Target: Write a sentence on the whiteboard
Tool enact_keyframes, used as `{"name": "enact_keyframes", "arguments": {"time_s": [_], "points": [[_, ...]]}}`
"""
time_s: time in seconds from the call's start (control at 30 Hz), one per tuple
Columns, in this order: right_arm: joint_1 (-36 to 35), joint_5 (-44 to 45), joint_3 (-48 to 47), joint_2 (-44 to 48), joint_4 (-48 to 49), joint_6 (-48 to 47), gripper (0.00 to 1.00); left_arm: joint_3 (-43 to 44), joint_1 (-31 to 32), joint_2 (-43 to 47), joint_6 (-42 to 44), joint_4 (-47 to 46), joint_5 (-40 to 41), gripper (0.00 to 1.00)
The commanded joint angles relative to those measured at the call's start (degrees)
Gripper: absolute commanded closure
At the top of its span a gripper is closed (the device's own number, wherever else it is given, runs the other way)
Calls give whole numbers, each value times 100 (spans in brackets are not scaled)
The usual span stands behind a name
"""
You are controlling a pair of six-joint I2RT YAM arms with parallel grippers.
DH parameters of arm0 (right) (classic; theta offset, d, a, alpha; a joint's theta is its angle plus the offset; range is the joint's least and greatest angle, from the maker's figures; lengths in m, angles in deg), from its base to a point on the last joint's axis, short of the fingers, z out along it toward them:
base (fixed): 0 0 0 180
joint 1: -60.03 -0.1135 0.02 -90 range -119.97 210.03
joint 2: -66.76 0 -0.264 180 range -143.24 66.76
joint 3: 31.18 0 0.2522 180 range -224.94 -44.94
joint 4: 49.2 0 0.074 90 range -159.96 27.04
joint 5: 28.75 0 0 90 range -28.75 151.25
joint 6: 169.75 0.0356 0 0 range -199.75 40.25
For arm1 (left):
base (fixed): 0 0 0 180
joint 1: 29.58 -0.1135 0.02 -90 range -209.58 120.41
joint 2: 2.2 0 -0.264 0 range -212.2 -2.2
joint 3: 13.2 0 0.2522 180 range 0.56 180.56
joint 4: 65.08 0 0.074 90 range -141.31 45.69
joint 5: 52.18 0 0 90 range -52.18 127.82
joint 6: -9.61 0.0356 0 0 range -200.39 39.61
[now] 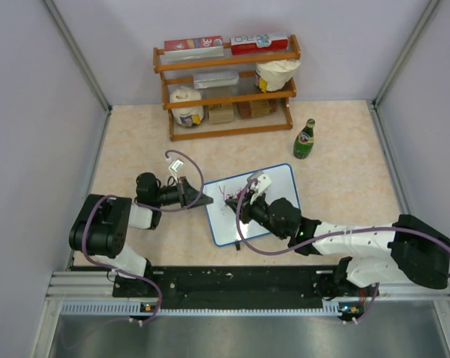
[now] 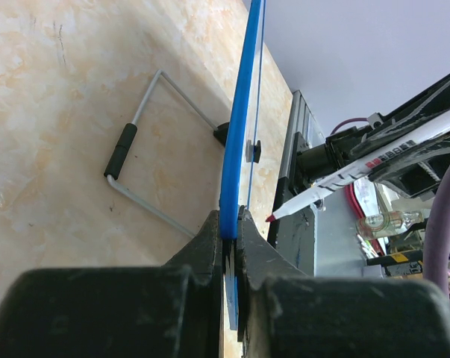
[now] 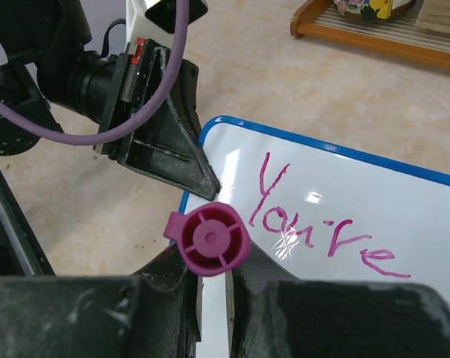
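Writing is mid-sentence: left gripper [image 2: 230, 224] pinches the blue edge of the whiteboard [image 1: 278, 183] at mid-table, right gripper [image 3: 210, 270] clamps a magenta marker [image 3: 210, 239], and its tip should next land just after "You're" [image 3: 325, 227].

Bright, even overhead light casts soft, short shadows. Small glare spots sit on the whiteboard [image 3: 344, 209] in the right wrist view and on the table [image 2: 60, 112] at nine o'clock in the left wrist view. Both wrist views blur at six o'clock.
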Motion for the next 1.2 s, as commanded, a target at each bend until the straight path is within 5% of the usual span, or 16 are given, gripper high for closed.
{"name": "enact_keyframes", "arguments": {"time_s": [0.0,1.17], "points": [[-83,187,-254,-131,111,57,100,-37,-114,-104,321,-292,410,100],[-84,284,-61,-263,-328,206,100,-28,-114,-113,321,-301,401,100]]}}
